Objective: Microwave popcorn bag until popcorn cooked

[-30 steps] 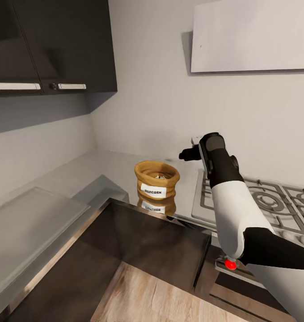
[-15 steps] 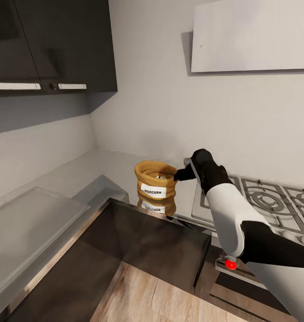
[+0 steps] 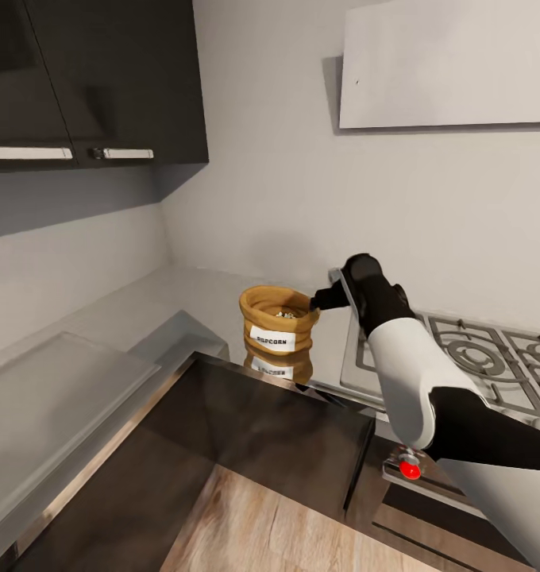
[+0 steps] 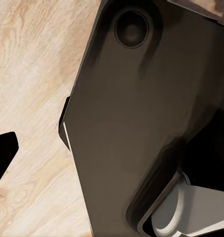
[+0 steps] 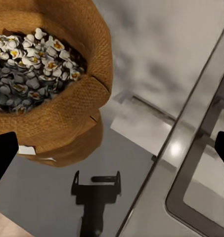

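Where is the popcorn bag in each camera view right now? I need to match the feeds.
Head view: popcorn bag stands on the countertop, left of the hob, just beyond the right claw.
Right wrist view: the bag's open mouth with popcorn inside.
Left wrist view: bag not in it.
Shared landmark: the hob's edge beside the bag.

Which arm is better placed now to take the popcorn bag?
The right. Its right gripper is open beside the popcorn bag rim on the countertop, while the left wrist view faces the floor.
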